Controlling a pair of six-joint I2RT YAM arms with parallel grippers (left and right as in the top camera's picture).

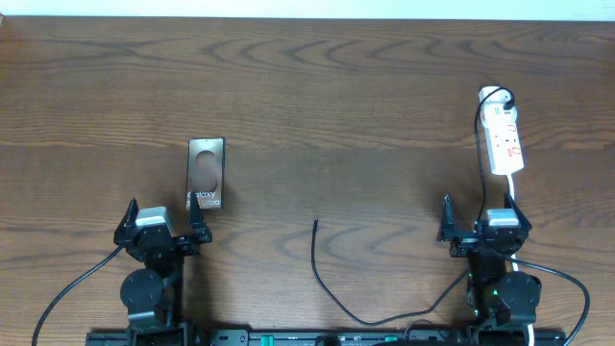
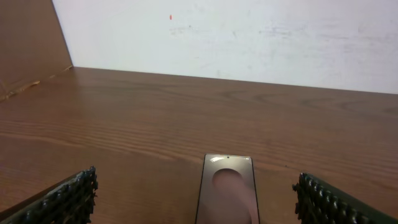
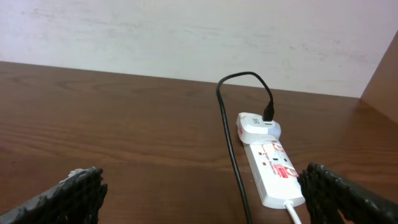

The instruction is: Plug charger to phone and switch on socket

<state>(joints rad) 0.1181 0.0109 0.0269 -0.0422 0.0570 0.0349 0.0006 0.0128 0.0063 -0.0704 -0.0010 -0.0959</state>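
Note:
The phone (image 1: 205, 174) lies flat on the wooden table, just ahead of my left gripper (image 1: 164, 213). In the left wrist view the phone (image 2: 227, 190) sits between the wide-apart fingers (image 2: 68, 196), slightly right of centre, and the left gripper (image 2: 196, 199) is open and empty. The white socket (image 1: 503, 142) lies at the right, ahead of my right gripper (image 1: 483, 216), which is open and empty (image 3: 202, 196). The charger cable (image 1: 322, 279) ends in a free tip (image 1: 316, 222) at mid table. Its other end runs to a white adapter (image 3: 256, 126) on the socket (image 3: 270, 168).
The black charger cable (image 3: 230, 137) runs along the left side of the socket toward the right arm. A white cord (image 3: 295, 213) leaves the socket's near end. A pale wall stands behind the table's far edge.

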